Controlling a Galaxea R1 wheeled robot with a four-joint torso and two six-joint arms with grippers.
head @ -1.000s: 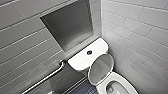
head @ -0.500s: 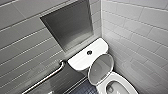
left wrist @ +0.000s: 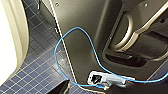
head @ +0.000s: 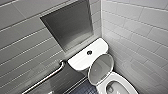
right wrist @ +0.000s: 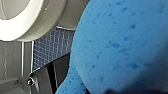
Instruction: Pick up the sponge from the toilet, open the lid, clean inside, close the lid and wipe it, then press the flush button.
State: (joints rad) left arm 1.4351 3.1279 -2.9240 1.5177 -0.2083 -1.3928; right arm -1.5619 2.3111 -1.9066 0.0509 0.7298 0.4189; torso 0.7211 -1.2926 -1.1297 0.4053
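Observation:
The white toilet (head: 120, 85) stands in the corner, seen in the head view at the lower right. Its oval lid (head: 100, 68) is raised and leans back against the tank (head: 80, 61), so the bowl opening (head: 112, 88) is uncovered. A dark round flush button (head: 89, 52) sits on the tank top. In the right wrist view the bright blue sponge (right wrist: 120, 47) looms very close, with my right gripper shut on it, and the toilet's white rim (right wrist: 30, 22) is just beyond it. My left gripper stands open with nothing in it.
Grey tiled walls close in on both sides of the toilet, with a flat framed panel above the tank. A metal grab bar (head: 47, 76) runs along the left wall. The floor is dark blue mosaic tile (left wrist: 37, 75); a pale curved body (left wrist: 10, 37) rises beside it.

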